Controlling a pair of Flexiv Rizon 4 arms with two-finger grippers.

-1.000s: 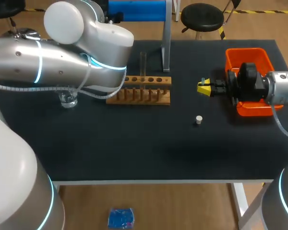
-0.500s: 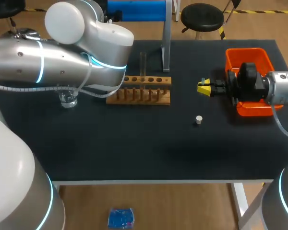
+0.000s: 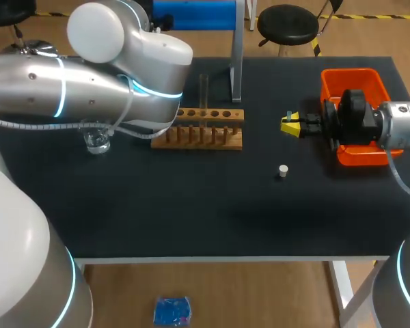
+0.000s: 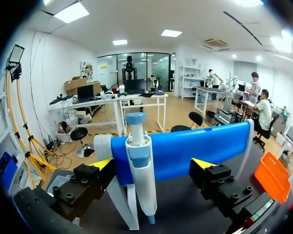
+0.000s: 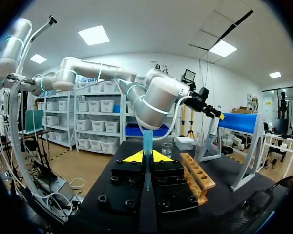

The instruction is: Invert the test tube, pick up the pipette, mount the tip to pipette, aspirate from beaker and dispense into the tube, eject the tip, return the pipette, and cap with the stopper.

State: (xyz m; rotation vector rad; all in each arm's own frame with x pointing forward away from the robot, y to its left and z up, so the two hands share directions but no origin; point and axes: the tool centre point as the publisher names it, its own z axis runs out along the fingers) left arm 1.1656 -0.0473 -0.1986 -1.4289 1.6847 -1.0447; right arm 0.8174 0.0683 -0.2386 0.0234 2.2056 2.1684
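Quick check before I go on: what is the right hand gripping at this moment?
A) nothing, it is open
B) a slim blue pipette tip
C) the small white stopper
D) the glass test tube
B: in the right wrist view the right hand is shut on a slim blue plastic pipette tip standing upright between its fingers, while the small white cylindrical stopper lies apart on the black table.

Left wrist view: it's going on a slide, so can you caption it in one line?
Open left gripper faces the pipette hanging on its blue stand, fingers apart on either side.
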